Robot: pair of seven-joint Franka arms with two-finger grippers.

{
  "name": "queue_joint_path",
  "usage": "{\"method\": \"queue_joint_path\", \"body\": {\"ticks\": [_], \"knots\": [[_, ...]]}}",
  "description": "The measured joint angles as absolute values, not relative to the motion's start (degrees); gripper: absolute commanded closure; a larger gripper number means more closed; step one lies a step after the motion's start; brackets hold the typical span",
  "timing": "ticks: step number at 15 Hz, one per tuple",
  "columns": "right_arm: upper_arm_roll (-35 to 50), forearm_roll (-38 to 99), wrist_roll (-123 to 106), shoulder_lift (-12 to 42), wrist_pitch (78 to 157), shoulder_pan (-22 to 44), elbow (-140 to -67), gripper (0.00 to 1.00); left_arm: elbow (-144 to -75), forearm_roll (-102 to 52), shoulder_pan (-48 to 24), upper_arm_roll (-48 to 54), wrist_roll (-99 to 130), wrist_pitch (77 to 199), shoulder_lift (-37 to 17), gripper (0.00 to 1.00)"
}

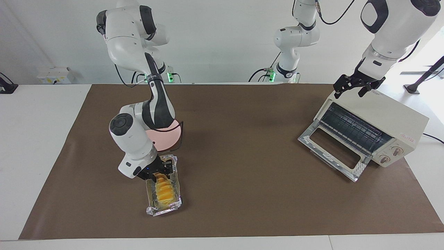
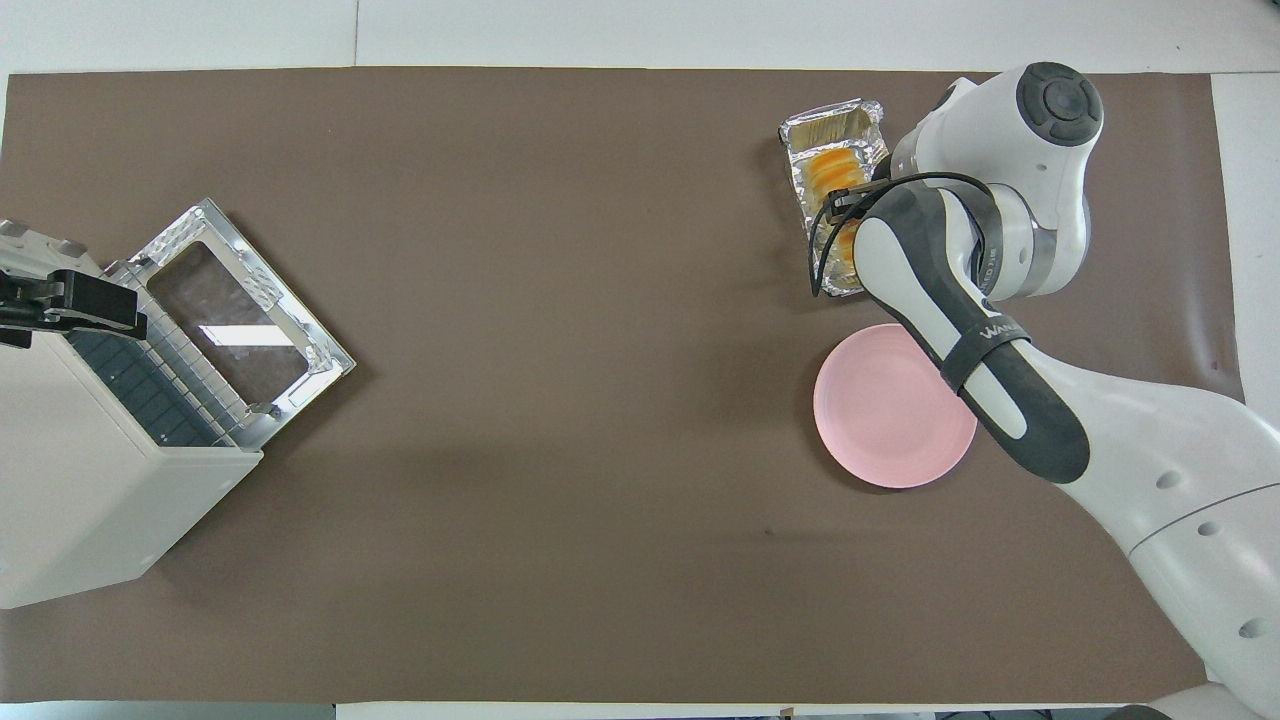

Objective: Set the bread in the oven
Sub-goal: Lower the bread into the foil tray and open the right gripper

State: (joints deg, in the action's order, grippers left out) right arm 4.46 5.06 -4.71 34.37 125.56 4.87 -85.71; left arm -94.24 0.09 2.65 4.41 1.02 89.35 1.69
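The bread (image 1: 163, 191), a ridged yellow-orange loaf, lies lengthwise in a crinkled foil tray (image 1: 163, 209) toward the right arm's end of the table. My right gripper (image 1: 159, 172) is down at the loaf's end nearer the robots, open, with a finger on either side of it. In the overhead view the right arm covers that end of the bread (image 2: 835, 172). The cream oven (image 1: 388, 114) stands at the left arm's end with its glass door (image 1: 329, 149) folded down and the rack showing. My left gripper (image 1: 354, 86) hangs open over the oven's top corner.
A round pink plate (image 1: 168, 137) lies just nearer the robots than the foil tray, partly under the right arm. A brown mat (image 1: 242, 139) covers the table. The oven (image 2: 80, 500) faces diagonally toward the mat's middle.
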Motion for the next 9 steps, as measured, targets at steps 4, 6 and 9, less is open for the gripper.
{"method": "queue_joint_path", "body": {"ticks": [4, 6, 9], "knots": [[3.87, 4.37, -4.80, 34.69, 120.94, 4.81, -81.01, 0.21, -94.24, 0.09, 2.65, 4.41, 1.02, 89.35, 1.69, 0.00], [3.63, 2.79, -5.56, 35.17, 120.49, 4.49, -79.62, 0.24, -94.24, 0.09, 2.65, 4.41, 1.02, 89.35, 1.69, 0.00], [3.59, 0.58, -8.12, 35.90, 121.29, 3.24, -79.11, 0.27, -94.24, 0.09, 2.65, 4.41, 1.02, 89.35, 1.69, 0.00]]}}
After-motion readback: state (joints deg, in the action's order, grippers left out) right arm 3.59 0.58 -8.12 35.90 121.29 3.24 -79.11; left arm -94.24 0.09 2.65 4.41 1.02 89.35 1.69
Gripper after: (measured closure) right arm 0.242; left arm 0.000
